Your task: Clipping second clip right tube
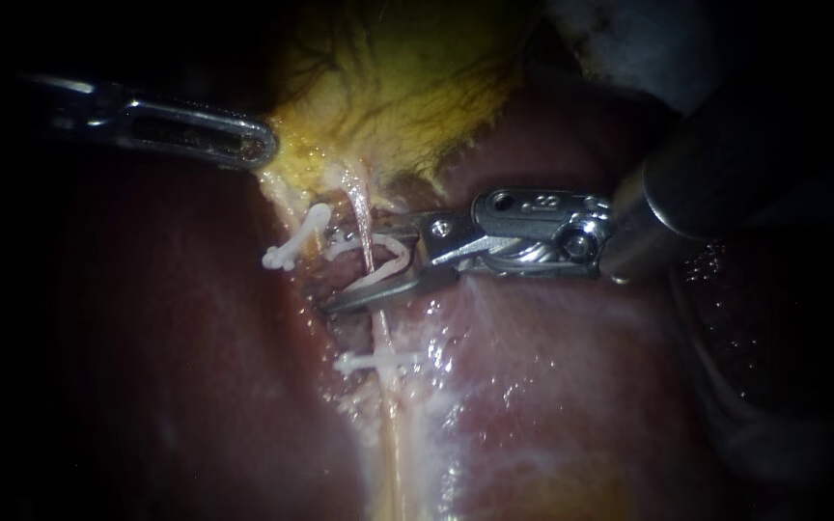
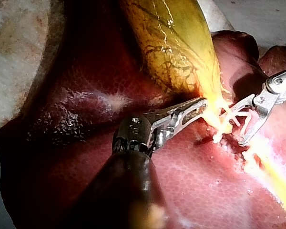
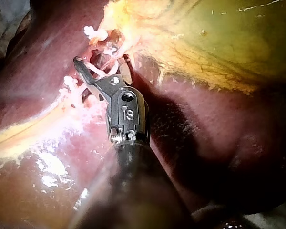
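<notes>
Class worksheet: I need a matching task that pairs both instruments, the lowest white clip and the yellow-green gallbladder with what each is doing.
1 left instrument
2 right instrument
3 lowest white plastic clip
4 yellow-green gallbladder

A closed across the pale tube, free of both instruments
B jaws holding an open white clip astride the pale tube
C pinched at its edge
D jaws shut on gallbladder tissue

Pairs: 1-D, 2-B, 3-A, 4-C.

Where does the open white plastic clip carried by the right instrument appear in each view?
Endoscope: open white plastic clip at centre, around the pale thin tube.
Left wrist: clip ahead of left instrument.
Right wrist: clip held by right instrument.
Shared landmark: yellow-green gallbladder.
</notes>
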Motion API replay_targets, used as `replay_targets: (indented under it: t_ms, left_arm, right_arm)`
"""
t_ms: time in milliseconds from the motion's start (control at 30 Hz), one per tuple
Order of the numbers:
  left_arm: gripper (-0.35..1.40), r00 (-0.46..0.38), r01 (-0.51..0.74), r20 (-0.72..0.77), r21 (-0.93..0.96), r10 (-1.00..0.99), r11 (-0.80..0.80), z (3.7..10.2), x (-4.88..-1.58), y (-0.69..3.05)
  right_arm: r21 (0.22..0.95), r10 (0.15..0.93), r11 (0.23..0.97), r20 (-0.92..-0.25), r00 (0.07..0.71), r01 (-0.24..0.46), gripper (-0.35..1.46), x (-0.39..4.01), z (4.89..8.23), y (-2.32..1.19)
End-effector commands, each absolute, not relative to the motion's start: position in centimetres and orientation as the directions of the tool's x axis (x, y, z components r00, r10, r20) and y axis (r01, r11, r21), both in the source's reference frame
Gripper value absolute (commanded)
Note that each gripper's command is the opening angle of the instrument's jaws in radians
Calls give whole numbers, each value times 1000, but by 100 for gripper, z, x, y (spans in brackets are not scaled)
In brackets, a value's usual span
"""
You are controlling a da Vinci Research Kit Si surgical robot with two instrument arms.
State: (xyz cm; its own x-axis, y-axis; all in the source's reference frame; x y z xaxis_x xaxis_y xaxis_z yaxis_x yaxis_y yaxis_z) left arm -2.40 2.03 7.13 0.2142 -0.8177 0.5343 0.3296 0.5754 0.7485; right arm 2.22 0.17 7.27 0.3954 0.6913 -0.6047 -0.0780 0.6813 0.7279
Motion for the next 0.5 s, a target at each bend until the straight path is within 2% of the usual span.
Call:
replay_targets:
  t_ms: [33,500]
  left_arm:
    - [-35,214,329,534,749,-818,575,713,-241,203]
    - [-35,213,333,535,747,-817,576,713,-241,202]
  right_arm:
    - [728,691,682,-605,395,-78,53,222,727,17]
    - [731,695,678,-601,395,-80,53,222,727,17]
